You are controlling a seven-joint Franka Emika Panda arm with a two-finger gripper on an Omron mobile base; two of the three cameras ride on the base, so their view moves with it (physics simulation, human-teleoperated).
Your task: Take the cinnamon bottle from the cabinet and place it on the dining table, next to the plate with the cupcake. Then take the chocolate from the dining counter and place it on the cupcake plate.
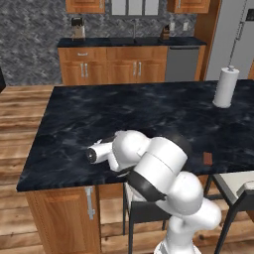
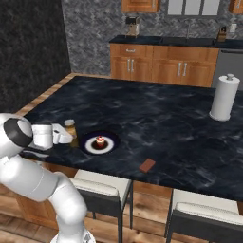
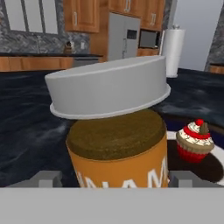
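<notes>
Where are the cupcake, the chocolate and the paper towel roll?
cupcake [image 3: 194, 143]: hand view, on its frosting.
chocolate [image 2: 147, 165]: right base view, middle of the brown bar.
paper towel roll [image 2: 224, 98]: right base view, on its white side.

A glossy white arm [image 1: 163, 183] built of rounded, bulbous segments, with dark bands ringing its joints; a white cylindrical wrist with a dark end cap; small grey fingers [image 3: 46, 178].

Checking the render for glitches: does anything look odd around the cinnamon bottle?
Yes. In the hand view the cinnamon bottle's grey lid sits tilted and oversized above the brown contents, looking lifted off rather than seated.
</notes>
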